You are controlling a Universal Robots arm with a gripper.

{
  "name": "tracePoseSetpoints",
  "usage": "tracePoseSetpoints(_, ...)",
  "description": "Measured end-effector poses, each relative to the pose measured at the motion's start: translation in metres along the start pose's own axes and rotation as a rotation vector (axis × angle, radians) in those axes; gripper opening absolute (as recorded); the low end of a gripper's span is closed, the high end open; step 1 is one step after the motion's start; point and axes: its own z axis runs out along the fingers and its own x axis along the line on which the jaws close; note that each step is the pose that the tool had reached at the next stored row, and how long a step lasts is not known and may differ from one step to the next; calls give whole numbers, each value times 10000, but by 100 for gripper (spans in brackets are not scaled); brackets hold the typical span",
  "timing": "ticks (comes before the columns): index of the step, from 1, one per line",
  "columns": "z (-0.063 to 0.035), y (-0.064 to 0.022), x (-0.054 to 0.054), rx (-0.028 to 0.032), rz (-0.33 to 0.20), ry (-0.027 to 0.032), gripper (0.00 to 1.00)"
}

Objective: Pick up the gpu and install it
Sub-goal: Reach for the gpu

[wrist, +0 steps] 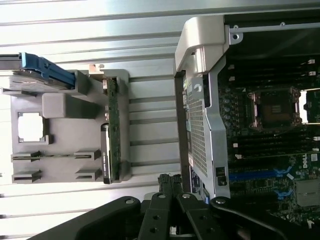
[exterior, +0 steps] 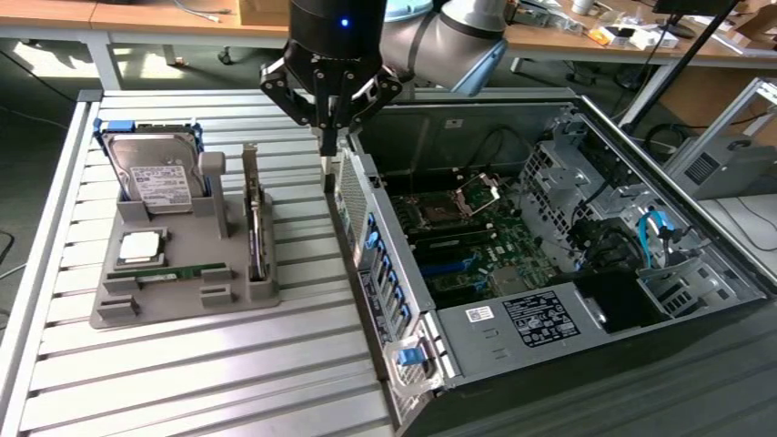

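The gpu is a thin dark card with a silvery bracket. It stands on its edge in a slot along one side of the grey holder tray, and it appears as a narrow strip in the wrist view. My gripper hangs above the perforated rear wall of the open computer case, a little to the exterior view's right of the gpu. Its fingers are shut together with nothing between them. A strip of slatted table separates the gripper from the gpu.
The holder tray also carries a silver hard drive, a square processor chip and a green memory stick. The open case lies on its side with the motherboard exposed. Workbenches run along the back.
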Motion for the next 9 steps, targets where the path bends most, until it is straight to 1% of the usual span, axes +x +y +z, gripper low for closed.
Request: tracePoseSetpoints(9,-2,-5,72,0,0,0,11)
